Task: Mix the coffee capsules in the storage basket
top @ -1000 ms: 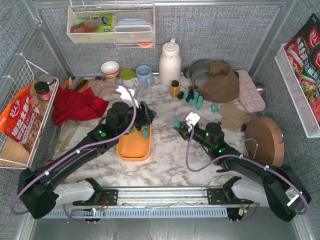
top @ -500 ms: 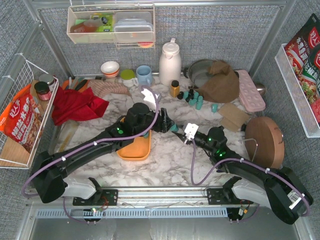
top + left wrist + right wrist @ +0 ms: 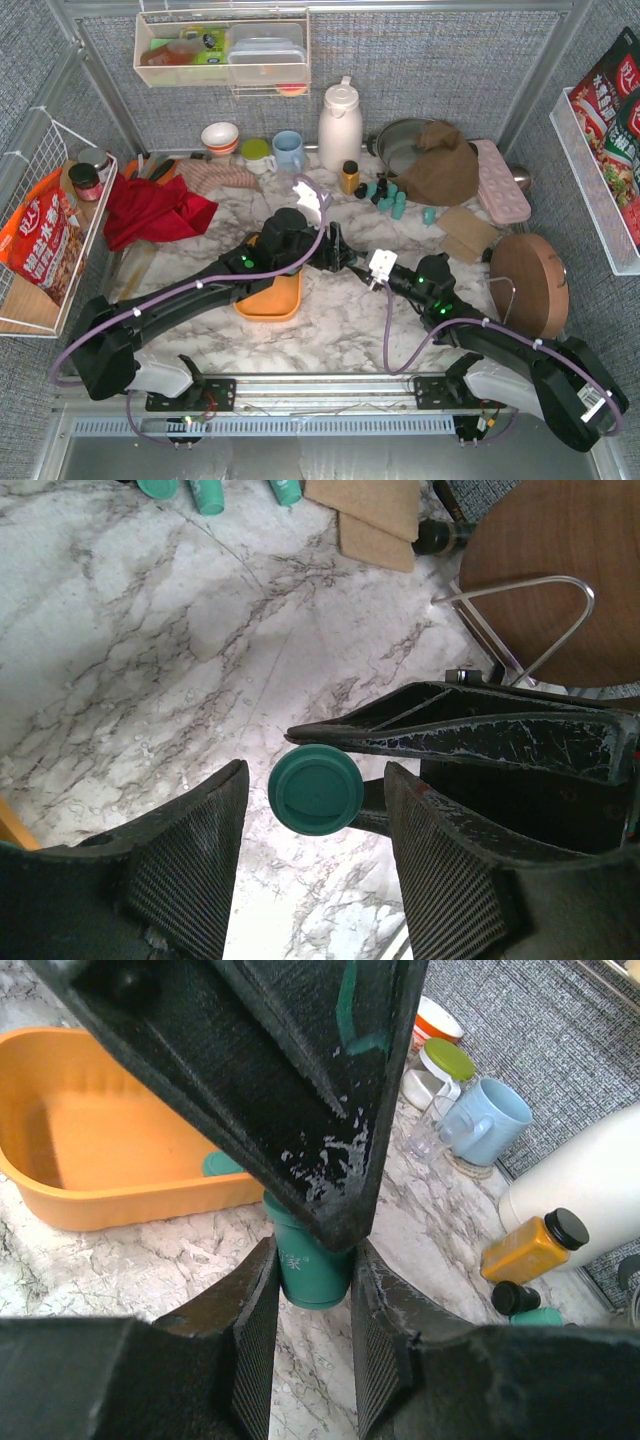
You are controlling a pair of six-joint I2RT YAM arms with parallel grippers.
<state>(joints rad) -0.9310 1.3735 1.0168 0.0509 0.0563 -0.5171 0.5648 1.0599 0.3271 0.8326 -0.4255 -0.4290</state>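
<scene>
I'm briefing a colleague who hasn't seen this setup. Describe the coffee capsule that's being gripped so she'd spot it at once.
Find the orange storage basket near the centre; just right of it the two hands meet. There a teal coffee capsule sits pinched in the right hand, the left hand open around it. The other teal capsules lie loose near the back, ungripped.

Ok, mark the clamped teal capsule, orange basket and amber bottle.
teal capsule [image 3: 315, 789]: left wrist view, flat end.
orange basket [image 3: 130, 1200]: right wrist view, near wall.
amber bottle [image 3: 520, 1250]: right wrist view, body.
</scene>
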